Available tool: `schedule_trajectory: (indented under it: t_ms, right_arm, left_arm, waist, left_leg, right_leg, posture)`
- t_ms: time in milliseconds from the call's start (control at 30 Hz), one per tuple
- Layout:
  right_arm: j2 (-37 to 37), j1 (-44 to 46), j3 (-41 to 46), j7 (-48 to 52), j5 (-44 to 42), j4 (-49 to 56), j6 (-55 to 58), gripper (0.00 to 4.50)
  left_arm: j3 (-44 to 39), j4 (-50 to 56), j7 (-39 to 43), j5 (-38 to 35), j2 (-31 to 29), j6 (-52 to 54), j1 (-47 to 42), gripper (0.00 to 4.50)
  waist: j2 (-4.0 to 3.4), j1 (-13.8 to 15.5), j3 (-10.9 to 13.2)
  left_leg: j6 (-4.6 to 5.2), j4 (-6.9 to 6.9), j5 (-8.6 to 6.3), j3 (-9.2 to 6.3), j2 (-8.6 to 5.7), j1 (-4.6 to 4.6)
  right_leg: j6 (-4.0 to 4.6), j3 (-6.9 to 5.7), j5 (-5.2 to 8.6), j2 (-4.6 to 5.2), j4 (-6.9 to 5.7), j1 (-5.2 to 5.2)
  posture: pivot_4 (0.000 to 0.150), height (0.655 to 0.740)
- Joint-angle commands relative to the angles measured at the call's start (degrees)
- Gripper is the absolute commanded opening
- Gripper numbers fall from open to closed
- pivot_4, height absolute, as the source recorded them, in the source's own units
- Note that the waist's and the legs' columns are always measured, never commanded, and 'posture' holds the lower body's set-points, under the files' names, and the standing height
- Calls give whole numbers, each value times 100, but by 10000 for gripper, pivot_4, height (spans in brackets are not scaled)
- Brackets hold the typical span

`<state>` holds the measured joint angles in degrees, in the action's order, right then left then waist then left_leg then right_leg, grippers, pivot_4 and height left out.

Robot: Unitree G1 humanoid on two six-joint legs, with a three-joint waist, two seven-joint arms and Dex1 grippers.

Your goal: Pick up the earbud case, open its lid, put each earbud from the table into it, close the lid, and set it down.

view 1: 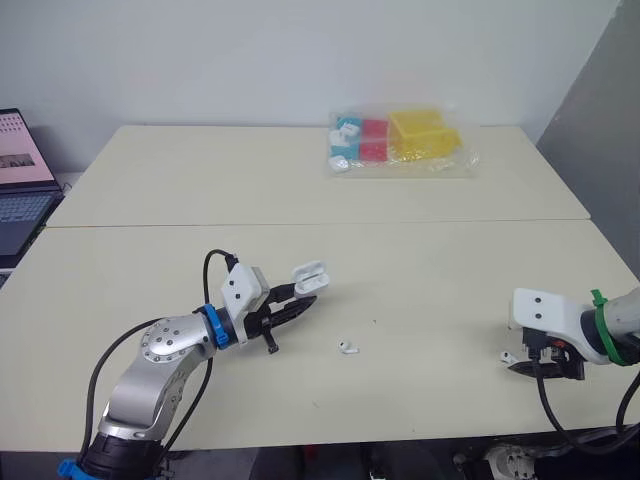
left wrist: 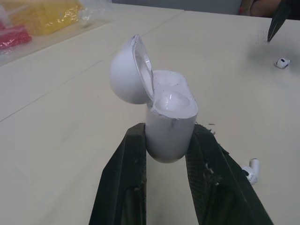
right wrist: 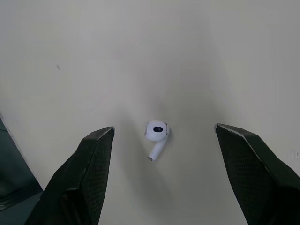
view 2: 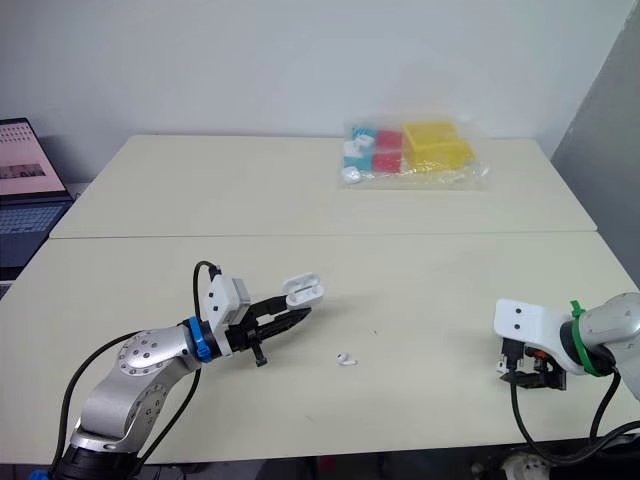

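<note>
left pincer (view 1: 302,304) clamped on white earbud case (left wrist: 171,126), over near-left worktop (view 1: 420,260), lid (left wrist: 127,77) flipped open | right pincer (right wrist: 164,129) fingers wide apart over one earbud (right wrist: 156,132), which lies on worktop between them, untouched | second earbud (view 1: 348,347) on worktop near case, toward right pincer
</note>
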<state>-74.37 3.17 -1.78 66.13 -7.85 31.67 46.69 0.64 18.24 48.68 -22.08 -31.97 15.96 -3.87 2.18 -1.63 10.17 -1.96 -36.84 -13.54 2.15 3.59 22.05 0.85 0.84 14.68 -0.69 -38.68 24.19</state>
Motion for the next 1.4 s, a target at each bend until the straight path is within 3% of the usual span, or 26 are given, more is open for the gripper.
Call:
schedule_trajectory:
  t_ms: [33,267,633,767,1000,1267,1400]
  right_arm:
    - [63,467,-588,-139,312,-274,76,35644]
    - [187,801,-1191,-41,376,-687,118,35644]
    - [366,867,-1348,-66,324,-911,299,35644]
    - [371,886,-1390,-53,358,-896,310,27563]
    - [346,931,-1219,6,193,-729,478,4006]
    - [348,1188,-727,90,-219,-385,309,3988]
    - [1130,1810,-6,18,-1163,88,209,3988]
  left_arm:
    - [44,301,-38,-3,-24,3,15,7938]
    - [108,358,-93,1,-9,43,40,7938]
    - [94,378,-152,31,16,37,71,7938]
    - [108,353,-160,43,20,17,57,7938]
    - [143,269,-146,72,38,-32,-13,7938]
    - [162,86,-43,79,62,-120,-172,7938]
    - [226,64,266,-75,26,-112,-336,7938]
  waist:
    - [2,-10,1]
    - [2,0,2]
    - [5,-1,1]
    - [6,-1,1]
    - [6,0,1]
    - [3,-3,2]
    - [3,-21,5]
  left_leg:
    - [-1,0,-1,1,1,-1]
    - [-1,1,-1,1,0,4]
    - [-2,-4,-1,0,-1,2]
    - [-2,-4,-1,0,0,2]
    - [-2,-3,-1,-1,0,2]
    - [-2,1,-2,-1,0,3]
    - [-2,1,-2,-1,2,3]
  right_leg:
    - [0,0,0,-1,2,-1]
    - [-1,-1,0,-1,4,2]
    - [1,0,1,-1,5,-2]
    - [-1,0,0,-1,5,-2]
    - [0,-1,1,-1,5,-2]
    - [-18,-2,-10,-2,5,1]
    - [-26,-1,-15,-15,4,4]
  posture:
    - [1500,7400]
    - [1500,7400]
    - [1500,7400]
    - [1500,7400]
    - [1500,7400]
    - [1500,7400]
    - [1500,7400]
